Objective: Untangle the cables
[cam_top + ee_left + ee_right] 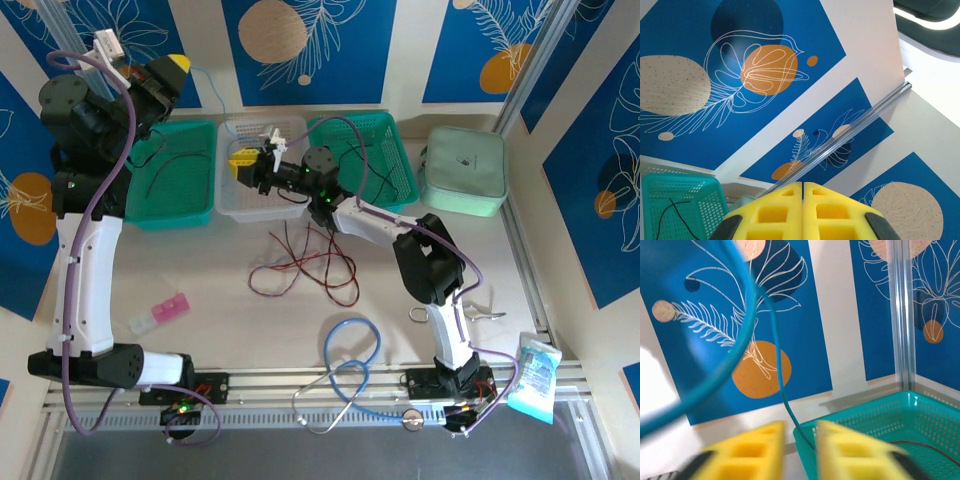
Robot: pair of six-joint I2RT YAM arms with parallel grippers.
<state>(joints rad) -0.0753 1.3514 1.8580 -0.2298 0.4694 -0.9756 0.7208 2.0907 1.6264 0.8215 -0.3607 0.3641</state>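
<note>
Right gripper (pixel 801 445): yellow pads blurred, a narrow gap between them; in the top view it reaches over the clear basket (pixel 228 200).
In the gap: a thin blue-green wire (pixel 781 385) runs down between the pads; I cannot tell whether it is pinched.
Left gripper (pixel 803 195): pads pressed flat together, holding the thin blue-green wire, raised high at the far left.
Cables (pixel 305 268): a red and black tangle lying loose on the table, just near of the clear basket.
Black cable (pixel 662 215): lying in the left teal basket (pixel 190 215).
Baskets: three in a row at the far side, with the right teal basket (pixel 395 170) beside the clear one.
Table (pixel 220 270): pale and matt; a light-blue tube loop (pixel 350 320) lies near the arm bases, and a mint pouch (pixel 462 172) sits far right.
Room: white walls with blue panels (pixel 765 70) bearing leaf outlines and orange discs; an aluminium post (pixel 902 315) stands in the corner.
</note>
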